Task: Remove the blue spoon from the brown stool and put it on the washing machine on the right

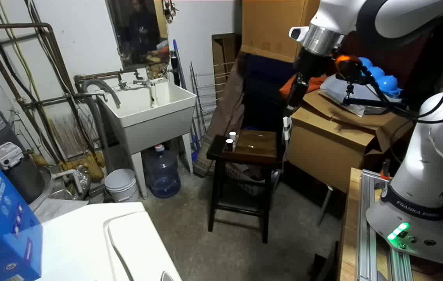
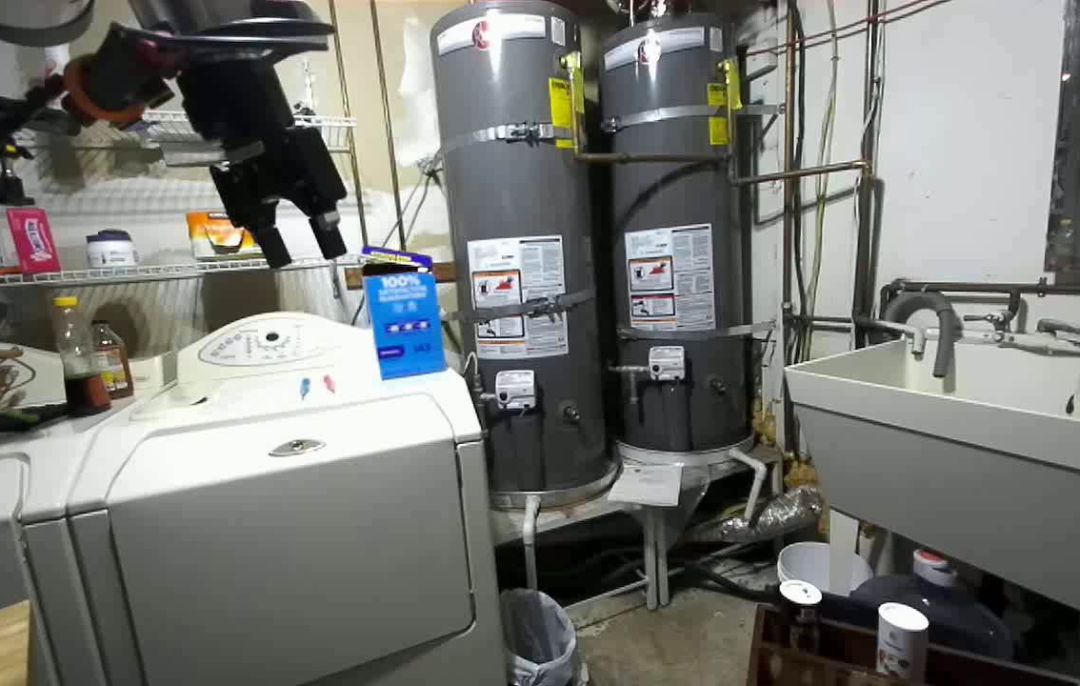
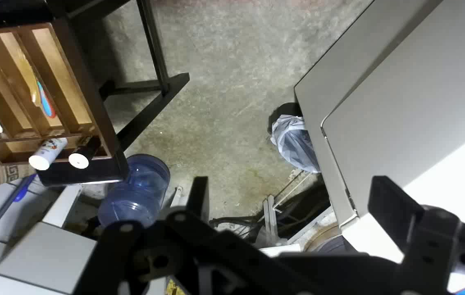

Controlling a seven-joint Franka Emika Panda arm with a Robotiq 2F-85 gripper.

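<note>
My gripper point(image 3: 290, 180) hangs high in the air, its jaws wide apart with nothing between them. In both exterior views the gripper point(image 1: 290, 107) point(image 2: 304, 248) points downward. The brown stool point(image 1: 217, 146) stands on the floor, bearing a wooden compartment tray point(image 3: 80, 82). Inside one compartment, in the wrist view, lies a light-blue, red-edged piece point(image 3: 45, 100) that looks like the blue spoon, partly covered by a yellow utensil point(image 3: 30, 78). The exterior views do not show it. The washing machine point(image 2: 292, 514) is the right-hand white appliance; its top point(image 1: 77, 234) fills a corner of an exterior view.
Two shakers point(image 3: 50, 151) point(image 3: 85, 151) stand in the tray. A blue printed box point(image 2: 405, 329) sits on the washing machine. Cardboard boxes point(image 1: 323, 156) are beside the stool. A sink point(image 1: 155, 128), water jug point(image 1: 163, 171) and lined bin point(image 2: 540, 634) are around.
</note>
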